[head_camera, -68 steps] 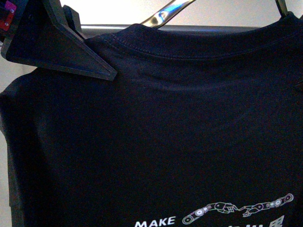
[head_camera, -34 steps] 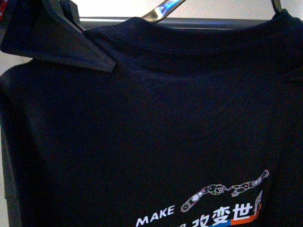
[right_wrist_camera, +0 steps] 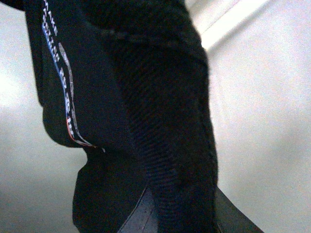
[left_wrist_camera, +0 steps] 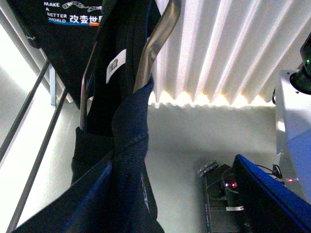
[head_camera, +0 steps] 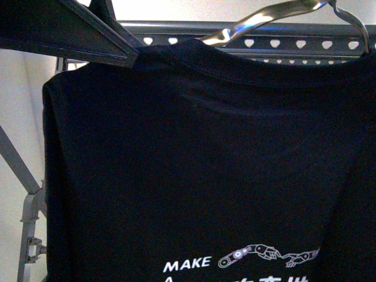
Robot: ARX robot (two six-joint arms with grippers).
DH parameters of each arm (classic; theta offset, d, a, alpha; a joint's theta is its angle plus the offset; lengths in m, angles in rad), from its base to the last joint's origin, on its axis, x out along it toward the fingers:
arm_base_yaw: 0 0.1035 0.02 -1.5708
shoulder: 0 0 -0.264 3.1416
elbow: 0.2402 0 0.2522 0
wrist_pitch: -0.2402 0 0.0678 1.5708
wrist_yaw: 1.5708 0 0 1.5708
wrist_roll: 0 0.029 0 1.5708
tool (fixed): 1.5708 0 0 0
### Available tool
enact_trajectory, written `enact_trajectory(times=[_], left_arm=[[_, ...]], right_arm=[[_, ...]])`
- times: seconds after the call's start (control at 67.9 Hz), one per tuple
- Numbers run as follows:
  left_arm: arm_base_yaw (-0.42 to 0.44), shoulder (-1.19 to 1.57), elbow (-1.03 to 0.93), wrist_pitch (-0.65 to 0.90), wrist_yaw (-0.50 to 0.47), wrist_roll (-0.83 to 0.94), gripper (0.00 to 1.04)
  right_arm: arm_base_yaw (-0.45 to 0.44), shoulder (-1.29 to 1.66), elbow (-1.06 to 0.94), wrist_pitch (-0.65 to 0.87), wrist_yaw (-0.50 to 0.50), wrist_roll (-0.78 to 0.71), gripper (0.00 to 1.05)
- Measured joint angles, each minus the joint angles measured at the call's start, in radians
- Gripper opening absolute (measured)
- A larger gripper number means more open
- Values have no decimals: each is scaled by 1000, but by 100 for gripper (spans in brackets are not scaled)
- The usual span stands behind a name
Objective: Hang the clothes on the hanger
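Facing the rack [head_camera: 299, 42], we are seeing the shirt [head_camera: 194, 164] hanging in front of it, collar level with the heart-punched rail. A chrome coat hanger [head_camera: 264, 20] is sitting in the neck, just before that rail. The print is reading "MAKE A BETTER WORLD", with the characters 改变世 beside it; the neck label [left_wrist_camera: 115, 65] is too small to read. Our left gripper [left_wrist_camera: 175, 165] is standing fingers apart, cloth draped over one. Our right gripper [right_wrist_camera: 184, 221] is buried in cloth; we cannot tell its fingers' state.
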Motion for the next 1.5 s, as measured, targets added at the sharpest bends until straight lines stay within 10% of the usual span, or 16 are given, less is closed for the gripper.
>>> enact_trajectory(times=[0.663,0.796,0.884,1.076,1.238,1.385,1.503], left_arm=[[0,-2,0,0,0,0,98],[0,-84,-135,259,-42,-81,98],[0,-169,-261,477,-153,-254,98],[19,-473,-779,1342,-931,-998,98],[105,-575,-897,1987,-1276,-1461,98],[154,-726,-939,2000,-1308,-1600,97],[142,-853,-964,1561,-1112,-1463,78]], right_arm=[[-186,-51,-42,-245,-108,43,8],[-198,-83,-27,-323,-183,70,8],[-201,-99,-27,-351,-206,83,8],[-199,-111,-28,-357,-190,108,8],[-193,-128,-59,-319,-129,133,8],[-172,-139,-120,-249,-66,190,8],[-165,-159,-145,-205,-68,256,8]])
